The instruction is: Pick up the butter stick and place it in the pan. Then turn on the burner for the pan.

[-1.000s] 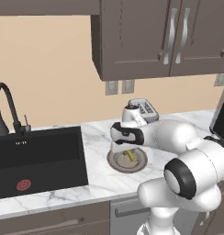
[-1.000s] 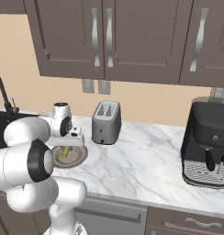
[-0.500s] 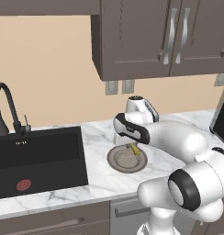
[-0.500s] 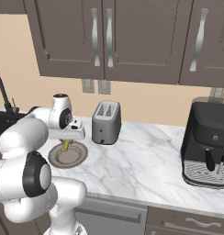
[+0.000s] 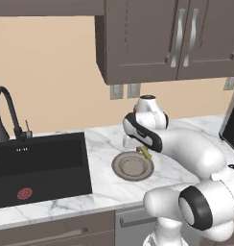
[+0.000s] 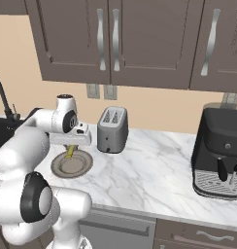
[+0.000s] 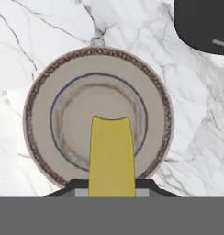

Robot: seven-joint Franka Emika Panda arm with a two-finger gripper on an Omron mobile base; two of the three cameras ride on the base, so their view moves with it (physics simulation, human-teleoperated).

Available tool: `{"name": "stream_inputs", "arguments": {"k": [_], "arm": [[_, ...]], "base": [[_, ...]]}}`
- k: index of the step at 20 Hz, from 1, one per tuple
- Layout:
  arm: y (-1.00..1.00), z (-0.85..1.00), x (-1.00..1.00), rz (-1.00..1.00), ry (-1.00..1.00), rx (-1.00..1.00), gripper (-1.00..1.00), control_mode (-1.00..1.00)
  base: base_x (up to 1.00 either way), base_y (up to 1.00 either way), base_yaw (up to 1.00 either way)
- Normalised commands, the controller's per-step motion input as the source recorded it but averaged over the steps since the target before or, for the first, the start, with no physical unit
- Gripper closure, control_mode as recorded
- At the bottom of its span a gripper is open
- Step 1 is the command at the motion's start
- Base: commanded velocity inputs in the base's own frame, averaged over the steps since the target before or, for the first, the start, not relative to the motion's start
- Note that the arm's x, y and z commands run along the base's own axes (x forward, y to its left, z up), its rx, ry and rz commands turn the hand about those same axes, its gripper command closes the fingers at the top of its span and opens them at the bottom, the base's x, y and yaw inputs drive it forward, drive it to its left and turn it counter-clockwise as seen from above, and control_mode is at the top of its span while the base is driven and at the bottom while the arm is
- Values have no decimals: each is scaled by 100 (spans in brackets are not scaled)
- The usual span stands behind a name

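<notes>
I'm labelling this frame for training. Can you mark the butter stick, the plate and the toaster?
butter stick (image 7: 111,156): hand view, middle of its yellow face.
plate (image 7: 38,114): hand view, bare left rim.
toaster (image 6: 112,131): right base view, front side.

Colours on the marble counter

A yellow butter stick (image 7: 111,156) is seen over a tan plate (image 7: 38,119) (rimmed in speckled brown, ringed in dark blue); the counter (image 7: 22,41) is veined white-grey.

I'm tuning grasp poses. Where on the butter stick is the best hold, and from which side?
Across the butter stick's two long narrow sides, near one end, coming from above: it is a thin straight bar, so the flat sides suit the fingers. The gripper holds it that way now, above the plate.
</notes>
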Motion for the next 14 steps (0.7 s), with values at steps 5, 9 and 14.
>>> {"name": "stream_inputs", "arguments": {"k": [5,9,14], "arm": [[-22,19,-27,-2,0,5,100,-100],[-15,20,-20,-3,1,2,100,-100],[-7,21,-11,-4,3,0,100,-100]], "base": [[0,0,0],[0,0,0],[0,0,0]]}}
